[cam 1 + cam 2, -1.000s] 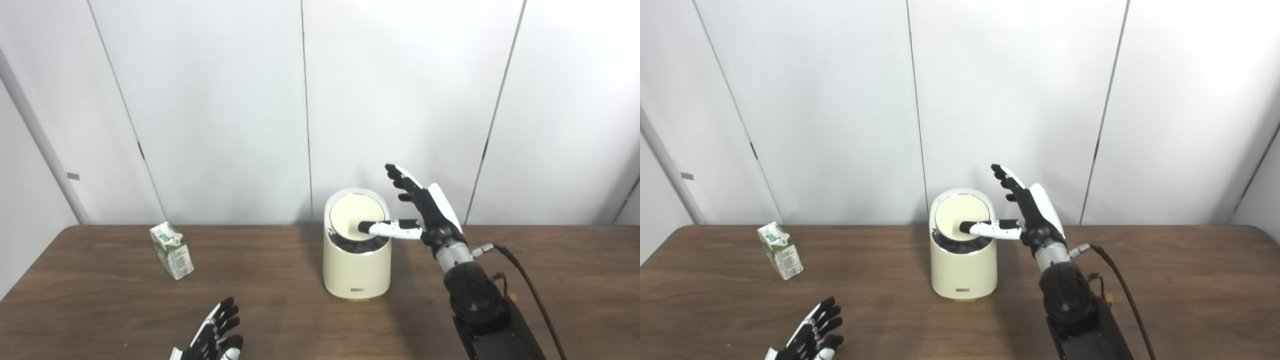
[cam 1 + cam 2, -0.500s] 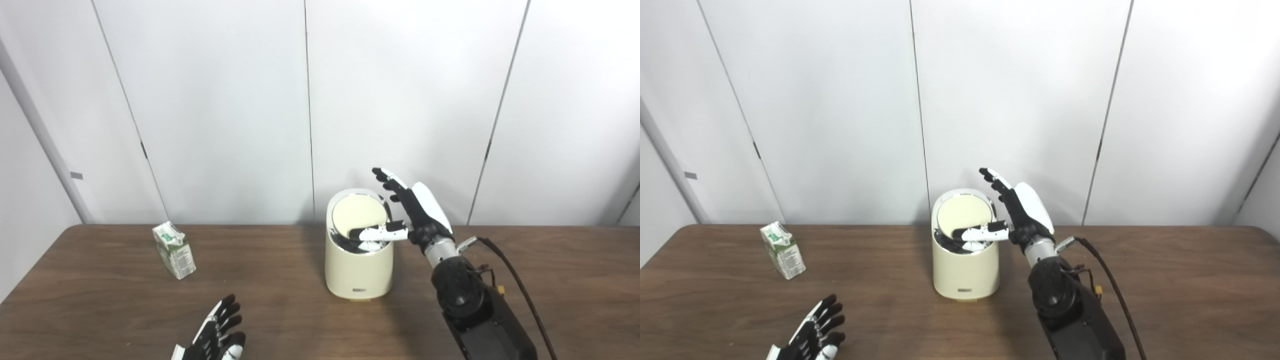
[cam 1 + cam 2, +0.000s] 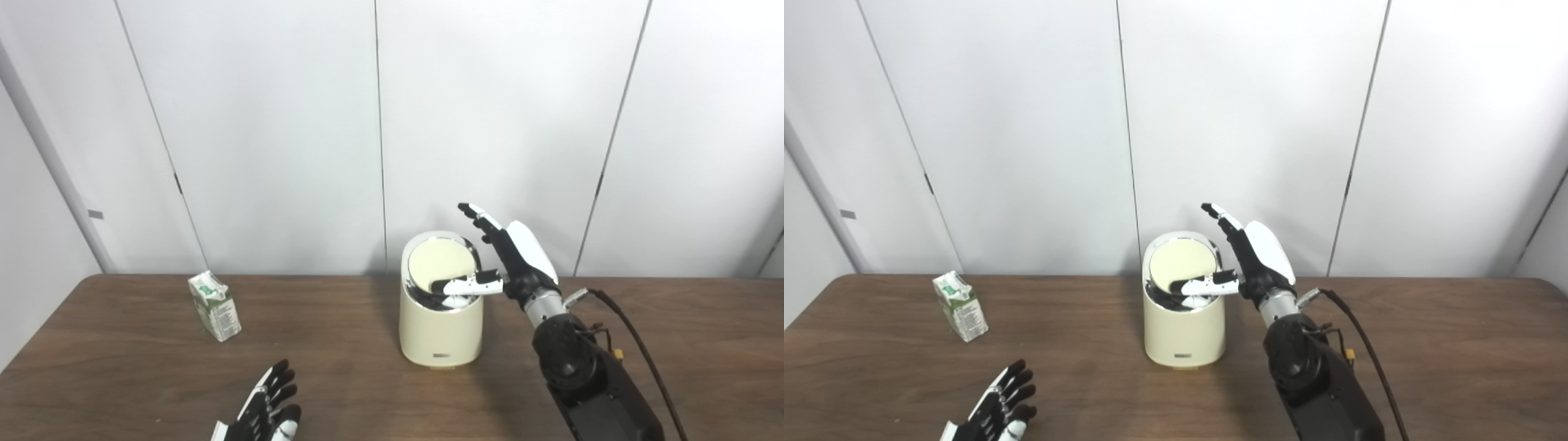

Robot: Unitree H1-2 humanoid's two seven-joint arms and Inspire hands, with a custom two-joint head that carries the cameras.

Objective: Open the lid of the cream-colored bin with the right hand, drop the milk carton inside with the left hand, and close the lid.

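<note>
In the left eye view, your cream-colored cylindrical plastic bin [image 3: 440, 324] stands on the brown wood-grain bench [image 3: 122, 367], near the middle and toward the far edge. Its round cream lid [image 3: 441, 269] is still shut, and dark reflections show at the front of the shiny rim. Your right hand [image 3: 508, 260] is beside the bin on the side of the bench's right edge, fingers [image 3: 484, 220] spread and pointing up, thumb reaching across the rim to the lid's lower edge, neither propping the lid nor gripping anything. The small green-and-white milk carton [image 3: 214, 305] stands untouched toward the far left corner. Your left hand [image 3: 263, 410] is at the near edge, fingers spread, holding nothing, well apart from the carton.

The right eye view shows the same layout: the bin [image 3: 1184, 327] with its lid [image 3: 1182, 266] shut, the right hand [image 3: 1252, 260] at the rim, the carton [image 3: 960, 306] alone, the left hand [image 3: 995, 410] low and empty.

The opening doesn't look done yet to me. You have yet to fetch the carton with the left hand, drop it in, and close the lid.
</note>
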